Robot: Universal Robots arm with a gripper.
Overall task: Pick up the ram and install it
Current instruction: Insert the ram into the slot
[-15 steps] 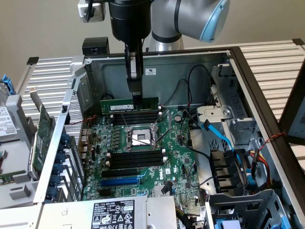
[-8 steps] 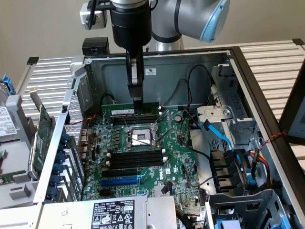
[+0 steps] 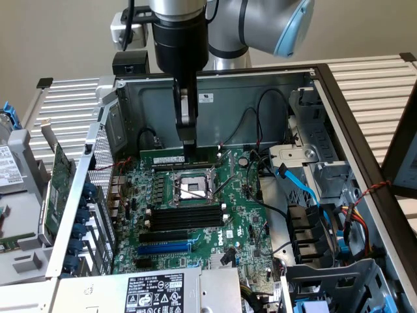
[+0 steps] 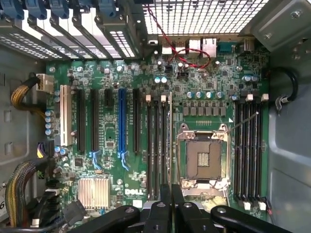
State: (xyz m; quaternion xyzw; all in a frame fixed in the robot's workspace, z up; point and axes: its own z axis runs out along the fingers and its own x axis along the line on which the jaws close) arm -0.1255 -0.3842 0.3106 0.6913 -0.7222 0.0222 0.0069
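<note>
The ram (image 3: 171,158) hangs level and edge-down in the gripper (image 3: 188,151), whose fingers are clenched on its upper edge. It sits just beyond the CPU socket (image 3: 193,189) in the exterior view, over the bank of memory slots (image 4: 158,145) beside that socket. From the wrist the ram (image 4: 170,141) shows as a thin line running along the slot nearest the CPU socket (image 4: 203,158), with the gripper (image 4: 171,194) closed over it. The pick looks done and the insertion step is in hand, though I cannot tell whether the ram is already in the slot. Seating it would call for keeping it square to that slot, with the end clips open and an even press straight down.
</note>
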